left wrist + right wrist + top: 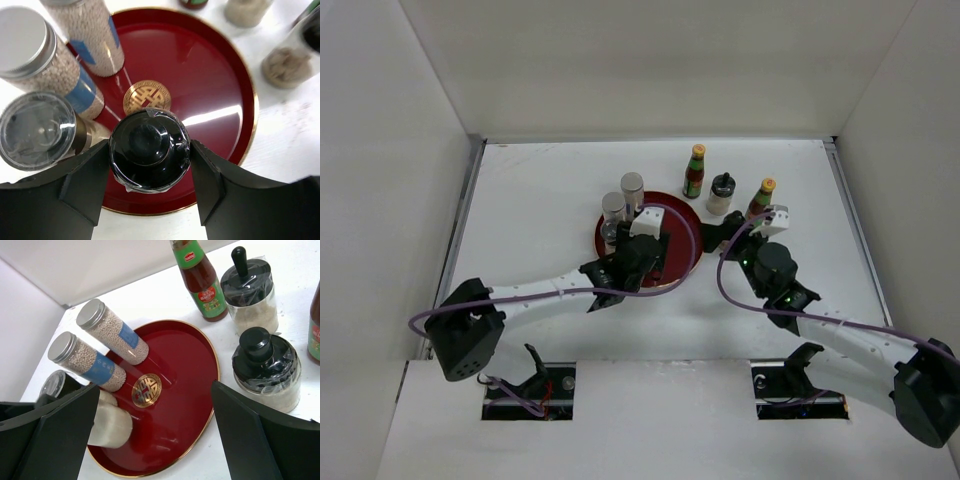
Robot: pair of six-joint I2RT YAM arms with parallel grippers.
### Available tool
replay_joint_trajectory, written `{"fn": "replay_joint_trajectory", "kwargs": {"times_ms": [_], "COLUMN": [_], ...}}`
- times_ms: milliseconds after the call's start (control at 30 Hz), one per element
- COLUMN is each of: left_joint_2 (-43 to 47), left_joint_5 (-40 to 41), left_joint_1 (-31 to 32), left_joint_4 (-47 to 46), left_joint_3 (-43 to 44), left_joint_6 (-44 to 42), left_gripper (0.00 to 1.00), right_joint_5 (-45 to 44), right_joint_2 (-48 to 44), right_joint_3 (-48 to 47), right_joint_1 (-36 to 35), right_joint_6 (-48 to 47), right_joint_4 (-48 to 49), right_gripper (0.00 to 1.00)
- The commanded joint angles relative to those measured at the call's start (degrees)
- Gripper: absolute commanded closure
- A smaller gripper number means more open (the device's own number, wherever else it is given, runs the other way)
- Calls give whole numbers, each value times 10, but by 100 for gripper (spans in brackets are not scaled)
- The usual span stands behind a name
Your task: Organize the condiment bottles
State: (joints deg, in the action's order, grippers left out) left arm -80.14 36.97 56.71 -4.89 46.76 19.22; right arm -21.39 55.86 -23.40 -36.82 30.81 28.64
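Note:
My left gripper (pixel 150 152) is shut on a black-topped pale shaker (pixel 149 149) that is held in the air over the near part of the red plate (pixel 210 70); the gripper hangs over the plate in the top view (pixel 638 258). Two silver-capped shakers (pixel 632 188) (pixel 613 208) stand at the plate's left rim. A clear-lidded jar (pixel 37 130) is beside them. My right gripper (pixel 155 405) is wide open and empty, just right of the plate (pixel 725 235). Two more black-topped shakers (pixel 250 295) (pixel 265 370) and two dark red sauce bottles (pixel 695 170) (pixel 761 198) stand on the table right of the plate.
White walls close in the table at the left, the back and the right. The plate's gold emblem (pixel 146 97) shows in its bare centre. The nearer black-topped shaker stands close beyond my right gripper's right finger (pixel 245 435).

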Motion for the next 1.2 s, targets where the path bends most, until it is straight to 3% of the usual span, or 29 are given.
{"fn": "replay_joint_trajectory", "kwargs": {"times_ms": [0,233,333,567,667,733,800,900,967,1067,1133,1167], "left_joint_2": [8,6,14,25,38,52,71,111,136,179,209,225], "left_joint_5": [3,4,6,2,2,2,2,2,1,7,14,20], "left_joint_1": [-1,-1,-2,-5,0,1,3,0,-3,-22,-41,-54], "left_joint_4": [-77,-77,-74,-73,-81,-86,-101,-127,-150,-198,-217,-219], "left_joint_3": [-5,-41,-52,-59,-55,-51,-48,-35,-36,-68,-104,-122], "left_joint_6": [-2,1,6,-1,-13,-21,-32,-49,-55,-45,-15,5], "left_gripper": [65,61,55,20,12,9,8,10,17,41,60,67], "right_joint_5": [-4,-2,-9,-10,-10,-12,-13,-13,-16,-17,-16,-16], "right_joint_2": [-6,-2,-2,6,7,7,8,22,44,90,128,151], "right_joint_3": [3,1,0,-6,-14,-27,-50,-96,-129,-185,-226,-252], "right_joint_1": [9,7,7,9,8,8,8,3,3,3,9,11], "right_joint_6": [11,7,4,0,-5,-7,-14,-21,-26,-40,-55,-69], "right_joint_4": [14,13,13,12,2,-13,-37,-77,-97,-126,-148,-160], "right_gripper": [0,0,0,0,0,11,37,65,73,74,69,62]}}
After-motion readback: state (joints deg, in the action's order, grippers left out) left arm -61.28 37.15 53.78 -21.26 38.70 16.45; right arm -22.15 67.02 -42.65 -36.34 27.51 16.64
